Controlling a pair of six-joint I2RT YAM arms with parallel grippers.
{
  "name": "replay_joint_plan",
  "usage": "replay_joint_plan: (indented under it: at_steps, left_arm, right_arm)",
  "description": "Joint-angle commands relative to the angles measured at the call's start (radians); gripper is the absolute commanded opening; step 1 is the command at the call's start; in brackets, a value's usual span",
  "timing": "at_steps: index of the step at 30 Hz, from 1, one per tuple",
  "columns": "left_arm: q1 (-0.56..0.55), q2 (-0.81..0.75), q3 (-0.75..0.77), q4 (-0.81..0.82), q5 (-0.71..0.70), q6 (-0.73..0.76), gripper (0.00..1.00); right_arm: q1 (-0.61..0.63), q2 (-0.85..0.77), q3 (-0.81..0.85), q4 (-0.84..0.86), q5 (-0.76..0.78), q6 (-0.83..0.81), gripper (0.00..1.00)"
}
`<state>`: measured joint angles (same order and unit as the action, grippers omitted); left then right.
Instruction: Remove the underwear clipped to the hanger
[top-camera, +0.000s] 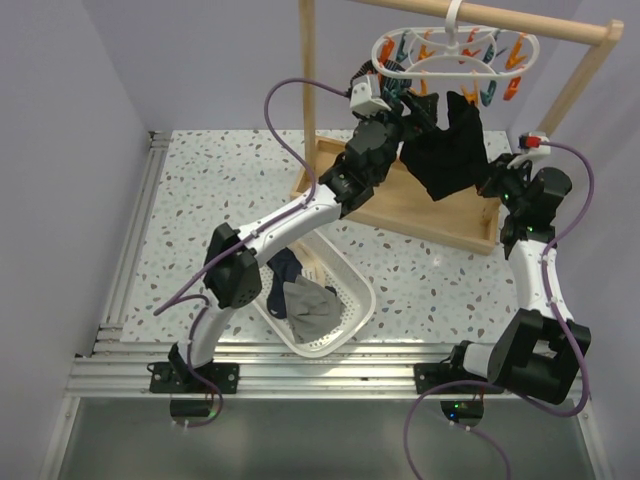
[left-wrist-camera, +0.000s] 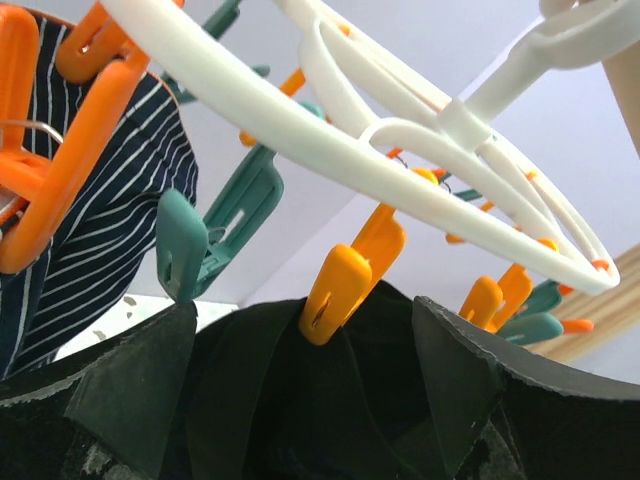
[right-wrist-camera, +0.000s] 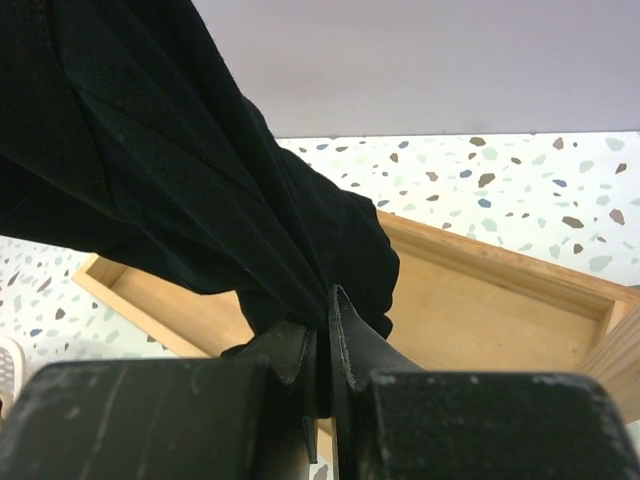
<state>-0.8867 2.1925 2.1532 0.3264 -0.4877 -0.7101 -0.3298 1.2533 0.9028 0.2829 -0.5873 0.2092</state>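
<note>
The left wrist view shows the orange clip (left-wrist-camera: 340, 290) biting the black underwear's (top-camera: 447, 145) top edge under the hanger (top-camera: 455, 50), with the left end effector (left-wrist-camera: 300, 360) spread wide on either side. In the right wrist view the right end effector (right-wrist-camera: 322, 330) is clamped on a lower fold. Both arms reach up toward the bench's (top-camera: 200, 190) far right corner.
</note>
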Motion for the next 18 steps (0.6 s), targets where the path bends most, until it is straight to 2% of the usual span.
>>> replay_joint_plan:
  at_steps: [1, 10, 18]
  left_arm:
    - [-0.003, 0.025, 0.077, 0.017, -0.098, 0.038, 0.92]
    - [-0.003, 0.07, 0.146, 0.03, -0.132, 0.066, 0.88]
    - [-0.003, 0.084, 0.169, 0.054, -0.123, 0.069, 0.68]
  right_arm:
    - [-0.009, -0.032, -0.012, 0.03, -0.022, 0.001, 0.0]
    - [-0.008, -0.034, -0.019, 0.038, -0.028, 0.01, 0.0]
    - [-0.008, -0.037, -0.028, 0.044, -0.037, 0.018, 0.0]
